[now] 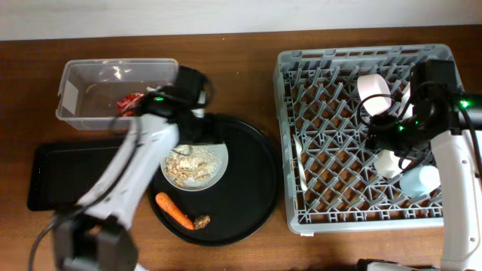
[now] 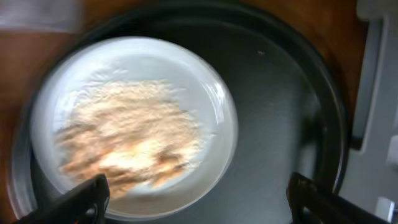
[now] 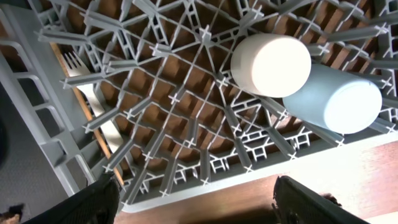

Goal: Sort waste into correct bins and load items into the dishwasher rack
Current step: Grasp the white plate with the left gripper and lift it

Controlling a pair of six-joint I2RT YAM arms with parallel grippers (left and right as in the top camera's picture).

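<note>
- Left gripper [image 2: 202, 202] fingertips are framing the bottom of the left wrist view, jaws spread wide and grasping nothing, hovering over the plate [image 2: 219, 118] near its 6 o'clock edge.
- Crumbs [image 2: 130, 137] are lying heaped across the plate's middle, leaving a bare white rim showing all round.
- The plate is sitting on the round black tray [image 1: 252, 181] toward its 9 o'clock side. The tray's half toward 3 o'clock is showing bare black surface right up to the raised lip.
- A carrot [image 1: 174, 210] is lying at the tray's 7 o'clock, with a brown lump [image 1: 202, 221] just beside its tip, near the lip at 6 o'clock.
- The clear tub [image 1: 98, 75] is standing at 10 o'clock on the table [image 1: 248, 56]. A red wrapper [image 1: 129, 103] is lying inside near its 4 o'clock corner, and the left arm is crossing above that corner.
- The shallow black tray [image 1: 53, 177] is lying at 8 o'clock, partly under the left arm.
- Right gripper [image 3: 199, 202] is hanging above the rack [image 3: 186, 124], jaws released wide with nothing between them.
- A cream cup [image 3: 270, 64] and a light-blue cup [image 3: 336, 99] are standing touching each other near the rack's 4 o'clock corner.
- A pink bowl [image 1: 374, 90] is leaning at the rack's 12 o'clock, and a fork [image 3: 93, 106] is lying along its 9 o'clock wall. Bare lattice is showing through the middle.
</note>
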